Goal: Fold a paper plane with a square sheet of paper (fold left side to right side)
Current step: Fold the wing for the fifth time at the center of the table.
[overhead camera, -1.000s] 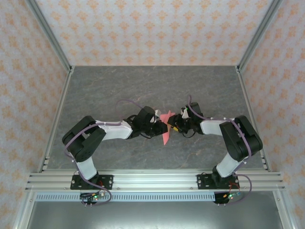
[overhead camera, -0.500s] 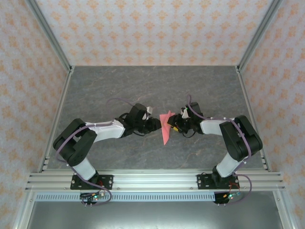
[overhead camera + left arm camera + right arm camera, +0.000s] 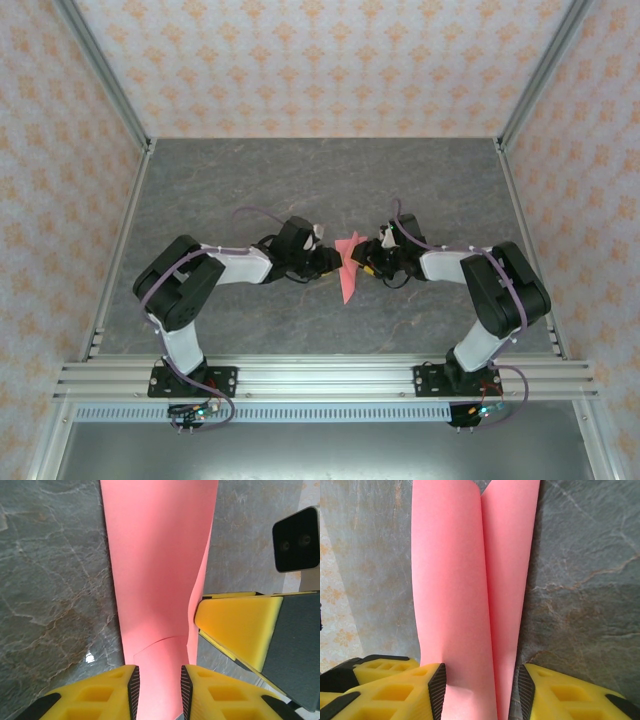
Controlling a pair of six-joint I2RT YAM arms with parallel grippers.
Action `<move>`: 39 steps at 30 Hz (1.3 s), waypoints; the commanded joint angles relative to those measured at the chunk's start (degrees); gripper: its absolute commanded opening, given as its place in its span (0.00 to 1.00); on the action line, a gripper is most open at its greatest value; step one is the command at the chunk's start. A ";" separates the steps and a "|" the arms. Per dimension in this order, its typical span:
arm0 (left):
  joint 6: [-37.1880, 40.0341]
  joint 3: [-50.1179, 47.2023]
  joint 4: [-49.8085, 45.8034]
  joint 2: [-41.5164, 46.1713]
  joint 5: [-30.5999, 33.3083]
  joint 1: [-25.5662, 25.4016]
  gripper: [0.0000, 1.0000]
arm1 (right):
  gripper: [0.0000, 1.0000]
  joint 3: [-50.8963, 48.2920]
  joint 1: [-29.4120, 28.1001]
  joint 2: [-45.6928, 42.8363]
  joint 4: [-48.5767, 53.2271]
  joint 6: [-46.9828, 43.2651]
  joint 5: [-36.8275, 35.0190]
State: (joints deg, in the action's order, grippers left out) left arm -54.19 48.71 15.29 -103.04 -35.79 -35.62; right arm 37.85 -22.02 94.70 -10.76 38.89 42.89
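Grey table point(image 3: 250, 180), pink paper point(image 3: 346, 275) in right tool point(image 3: 481, 680)

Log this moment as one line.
object: folded pink paper | position: between left jaws, also between right jaws | grips: unclear

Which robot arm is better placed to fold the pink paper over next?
Probably the left. The left gripper has its jaws apart over the left side of the paper, ready to pinch and carry it across. The right gripper straddles the other side, seemingly steadying it.
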 commanded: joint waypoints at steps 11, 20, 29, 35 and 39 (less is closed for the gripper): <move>-1.37 3.56 3.43 -2.55 -1.24 0.64 0.31 | 0.45 0.74 -0.79 1.72 2.38 -1.89 -2.33; -1.36 4.93 3.54 -4.07 -1.72 0.64 0.28 | 0.45 0.83 -0.75 1.63 2.42 -1.88 -2.25; -1.44 5.43 3.41 -5.65 -1.39 0.68 0.23 | 0.45 0.74 -0.79 1.57 2.51 -1.80 -2.11; -1.10 5.48 3.85 -5.67 -1.30 0.72 0.09 | 0.45 0.53 -0.75 1.32 1.94 -1.54 -1.64; -0.78 5.26 3.74 -5.49 -1.22 1.05 0.01 | 0.49 1.05 -0.51 -1.05 1.78 -1.42 -0.90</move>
State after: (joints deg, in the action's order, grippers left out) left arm -55.59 52.80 17.69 -108.29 -37.08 -35.44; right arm 38.26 -22.11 94.61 -10.07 38.33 43.11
